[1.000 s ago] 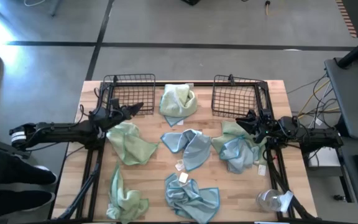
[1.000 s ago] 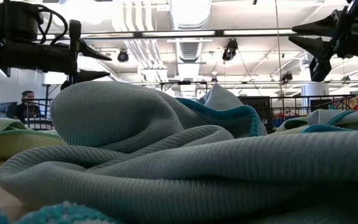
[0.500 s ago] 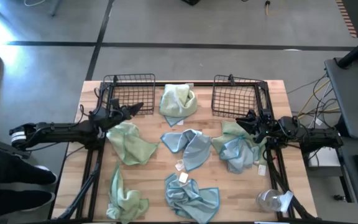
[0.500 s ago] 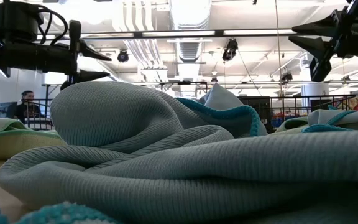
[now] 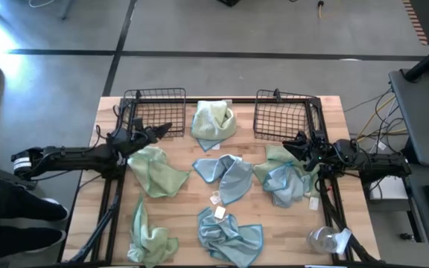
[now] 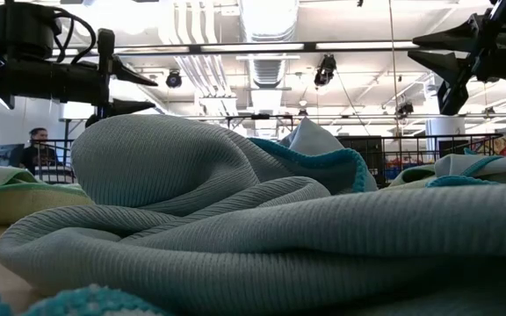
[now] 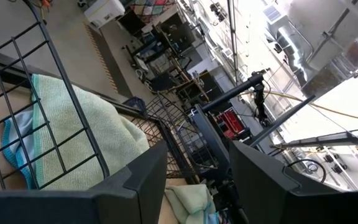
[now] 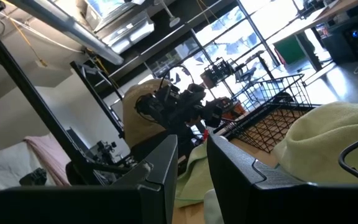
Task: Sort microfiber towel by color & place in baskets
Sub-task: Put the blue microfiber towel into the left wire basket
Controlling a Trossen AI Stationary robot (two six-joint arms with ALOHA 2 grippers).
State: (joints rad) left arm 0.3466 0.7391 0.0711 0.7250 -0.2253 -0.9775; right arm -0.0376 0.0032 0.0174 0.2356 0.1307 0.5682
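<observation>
Several microfiber towels lie crumpled on the wooden table. There are pale green ones at the left (image 5: pixel 155 170), the near left (image 5: pixel 149 238) and the far middle (image 5: pixel 213 121). Light blue ones lie in the middle (image 5: pixel 226 177) and the near middle (image 5: pixel 229 235). A green and blue heap (image 5: pixel 283 179) lies at the right. Two black wire baskets stand at the far edge, one at the left (image 5: pixel 153 110) and one at the right (image 5: pixel 283 113). My left gripper (image 5: pixel 164 129) hovers open by the left basket's near side. My right gripper (image 5: pixel 290 141) hovers open over the right heap. Neither gripper holds anything.
A clear plastic wrapper (image 5: pixel 326 240) lies at the table's near right corner. Both arms reach in level from the table's sides. The low view is filled by a blue towel (image 6: pixel 235 219) close to the camera. A person (image 6: pixel 35 145) sits far behind the table.
</observation>
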